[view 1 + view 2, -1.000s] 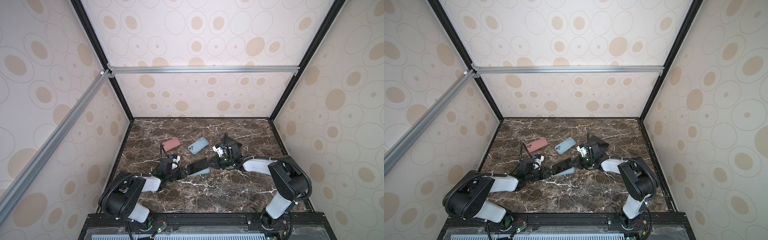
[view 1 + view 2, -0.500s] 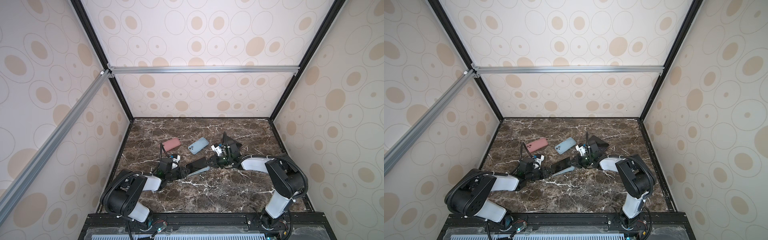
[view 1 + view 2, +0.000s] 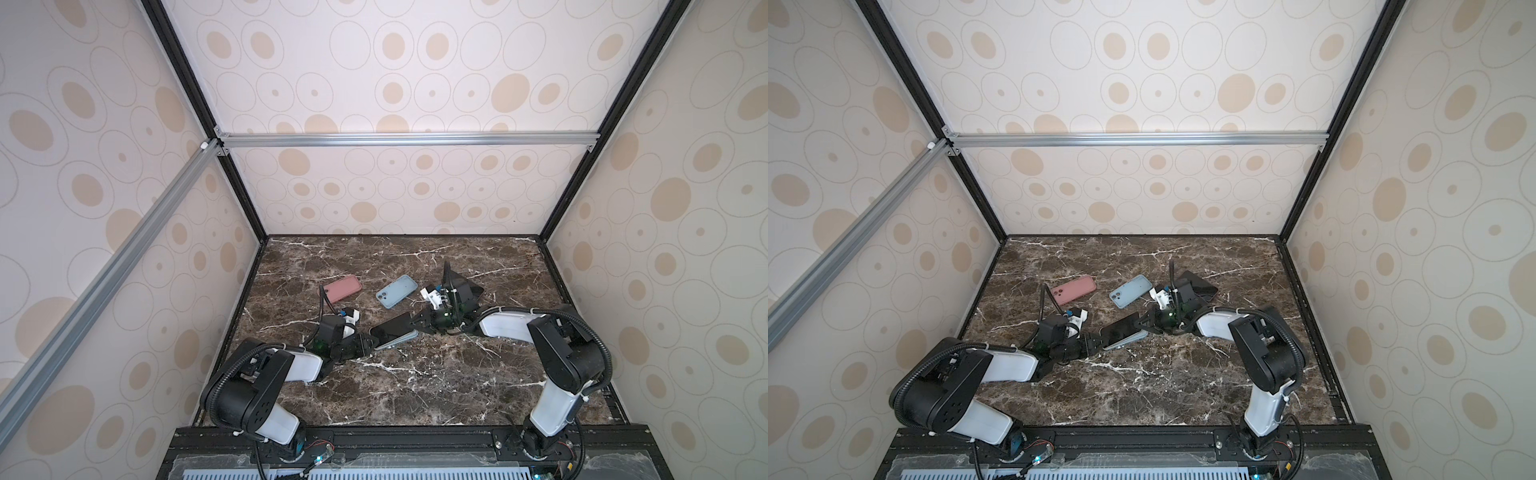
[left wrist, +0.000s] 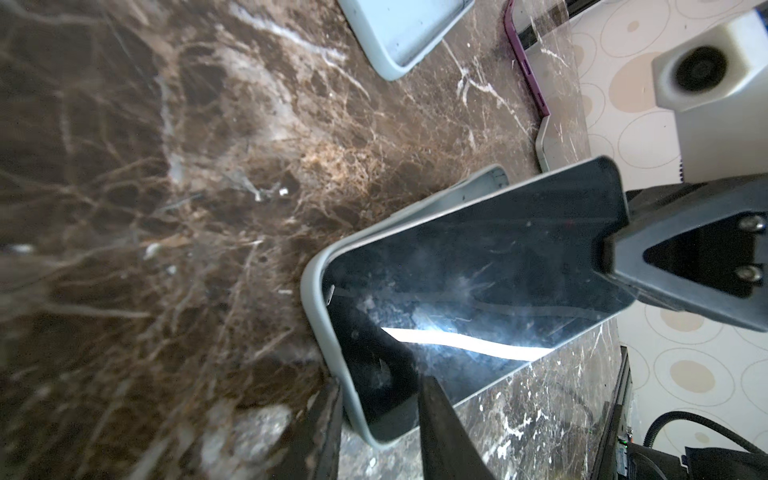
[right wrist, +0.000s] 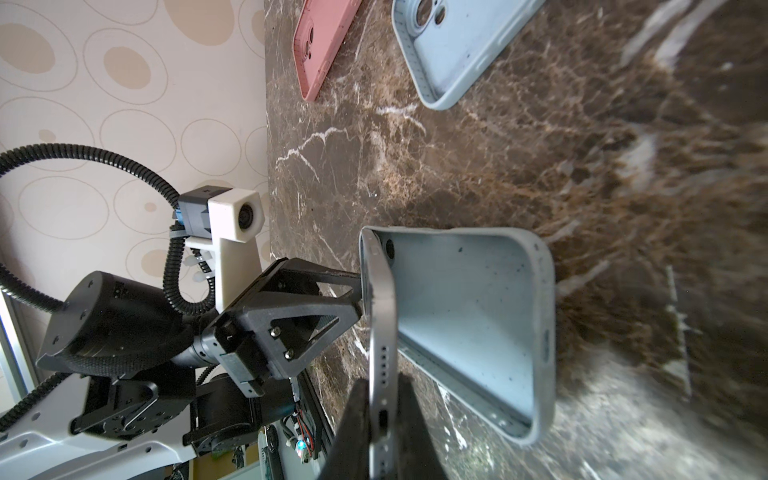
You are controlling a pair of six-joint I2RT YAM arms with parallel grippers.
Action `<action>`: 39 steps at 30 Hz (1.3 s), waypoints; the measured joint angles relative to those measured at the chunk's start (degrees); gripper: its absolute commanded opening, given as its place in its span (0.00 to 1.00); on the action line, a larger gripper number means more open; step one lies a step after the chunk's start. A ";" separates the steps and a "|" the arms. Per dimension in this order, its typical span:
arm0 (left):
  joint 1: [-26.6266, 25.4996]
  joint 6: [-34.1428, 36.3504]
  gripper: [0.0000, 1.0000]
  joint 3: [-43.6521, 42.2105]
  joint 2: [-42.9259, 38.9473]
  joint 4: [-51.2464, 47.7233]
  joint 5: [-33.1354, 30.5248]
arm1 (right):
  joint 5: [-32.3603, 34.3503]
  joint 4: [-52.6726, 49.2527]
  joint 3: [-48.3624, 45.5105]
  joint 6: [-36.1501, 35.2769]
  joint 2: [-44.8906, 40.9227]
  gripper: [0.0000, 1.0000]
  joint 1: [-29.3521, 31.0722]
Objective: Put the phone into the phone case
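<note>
Currently the phone [image 5: 380, 332] sits tilted: its camera end is tucked into the phone case [image 5: 478, 311] and its port end is raised above the case, pinched face-to-face by the right gripper [image 5: 382, 388]. The left gripper [image 4: 380, 388] jaws are partly open around the case's seated end, not yet clamped on it. Phone is probably rigid with slick glass, and the case rim soft. Keep the hold at the port end and push it down into the case.

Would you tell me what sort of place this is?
Probably a robot test booth: dotted walls on a metal frame, with a left arm and right arm over a marble tabletop.
</note>
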 measured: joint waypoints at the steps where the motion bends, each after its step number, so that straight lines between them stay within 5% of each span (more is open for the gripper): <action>1: 0.00 0.00 0.32 0.00 0.00 0.00 -0.04 | 0.37 -0.52 0.26 -0.22 0.00 0.13 0.11; 39: -3.10 1.25 0.21 0.35 0.68 -0.98 0.72 | 23.04 -31.12 8.94 -13.88 -1.01 0.37 4.92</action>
